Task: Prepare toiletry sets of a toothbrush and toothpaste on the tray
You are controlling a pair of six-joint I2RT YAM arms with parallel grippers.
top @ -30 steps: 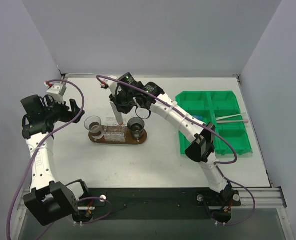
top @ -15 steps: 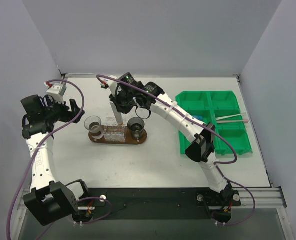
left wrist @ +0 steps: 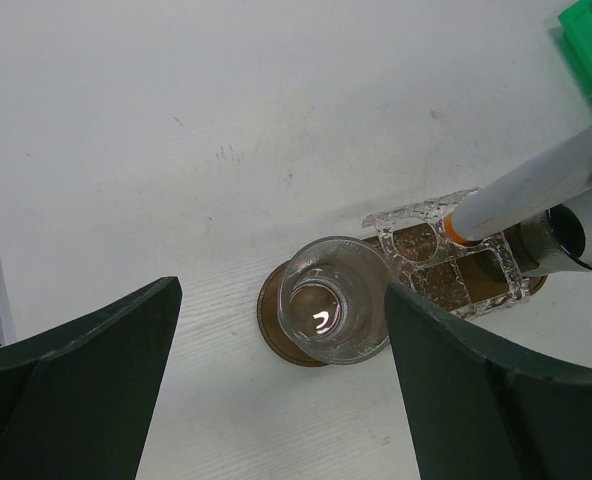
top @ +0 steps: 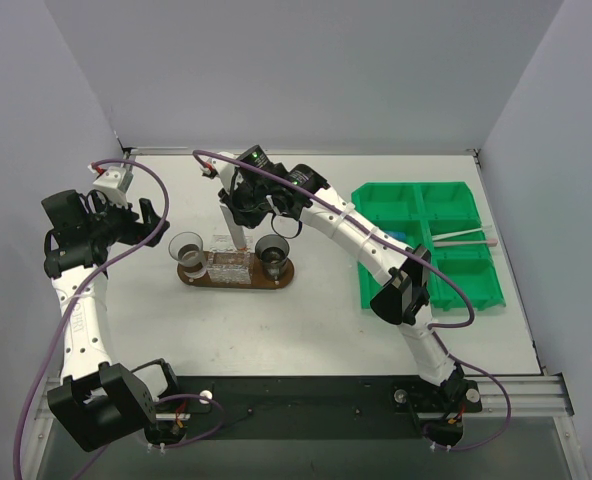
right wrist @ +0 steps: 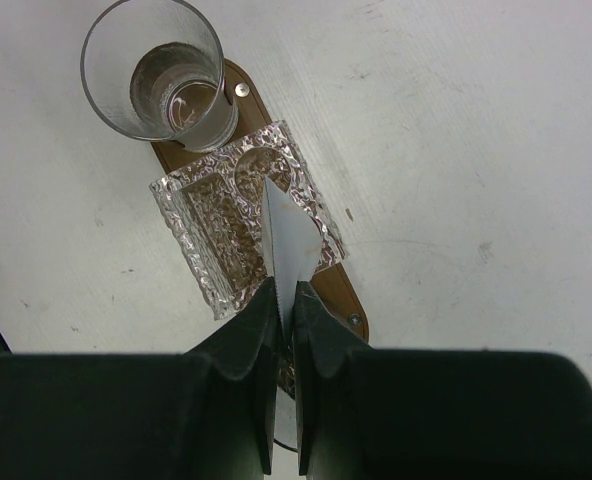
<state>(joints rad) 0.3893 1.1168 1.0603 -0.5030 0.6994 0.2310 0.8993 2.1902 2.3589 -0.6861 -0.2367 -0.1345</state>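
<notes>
The dark brown oval tray (top: 238,281) lies at the table's middle. On it stand two clear cups (top: 186,250) (top: 272,250) with a clear textured holder (top: 232,263) between them. My right gripper (top: 240,214) is shut on the toothpaste (top: 237,234). The tube stands upright with its orange cap (left wrist: 458,232) down at a round hole of the holder (left wrist: 446,265). In the right wrist view the jaws pinch the tube's flat end (right wrist: 288,250) at the gripper (right wrist: 286,292). A pale pink toothbrush (top: 465,237) lies across the green bin. My left gripper (top: 156,222) hovers open left of the tray, empty.
The green sectioned bin (top: 428,212) sits at the right, behind the right arm's elbow. In the left wrist view the left cup (left wrist: 334,298) shows between my open fingers (left wrist: 86,380), over the tray's end (left wrist: 270,335). Grey walls close in the table.
</notes>
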